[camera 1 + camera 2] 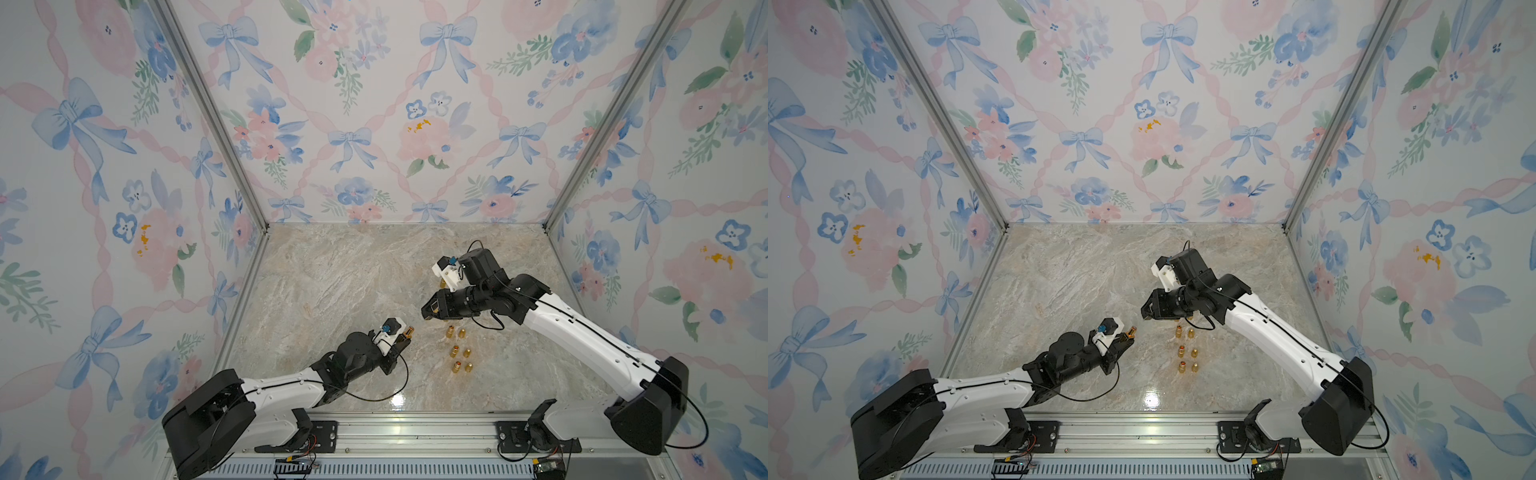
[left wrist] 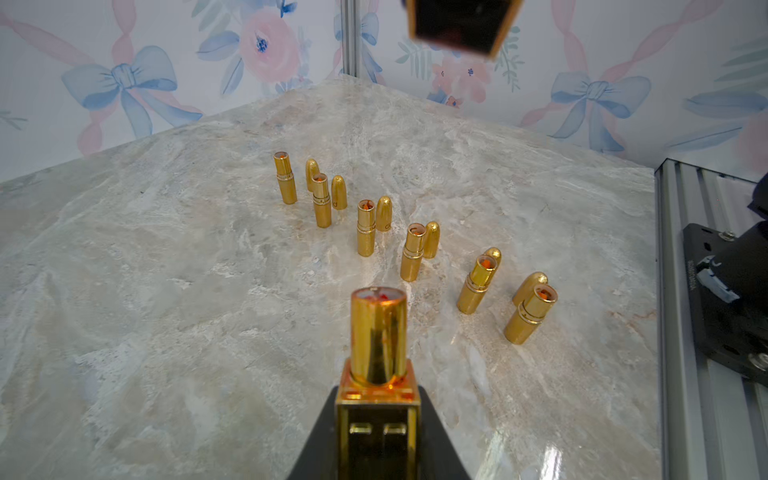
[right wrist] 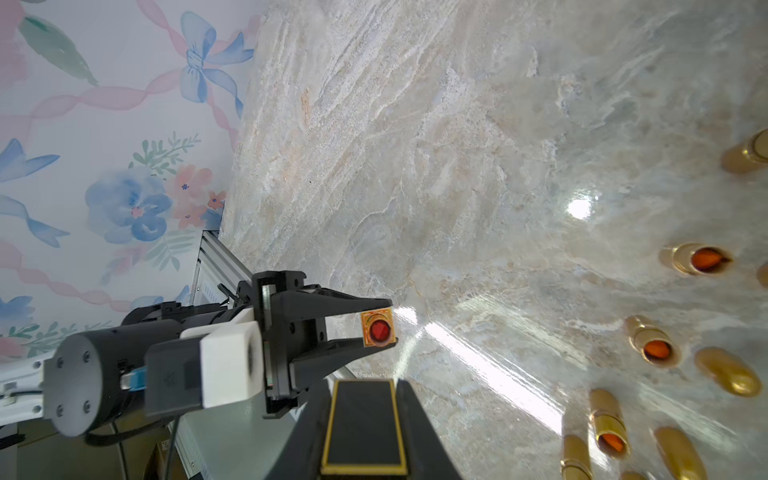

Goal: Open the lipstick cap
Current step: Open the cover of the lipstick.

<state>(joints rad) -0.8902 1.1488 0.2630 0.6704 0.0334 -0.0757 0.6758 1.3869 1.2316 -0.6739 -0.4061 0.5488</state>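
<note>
Lipstick and cap are separated, one in each claw. My left claw is clenched on the lipstick's square gold base, and the round gold tube sticks out past the fingertips, above the marble tabletop and not touching it. From the right wrist view I look straight down the tube at the red stick inside. My right claw is clamped on the cap, a black rectangular sleeve with a gold rim, gripped between both fingers. In both top views the two claws face each other over the middle of the table, near one another with a gap between the lipstick and the cap. Just beside them, on the side toward the rail, other gold lipsticks stand uncapped in a loose row. Each has a bullet-shaped cap standing next to it. I count six pairs from the left wrist view.
</note>
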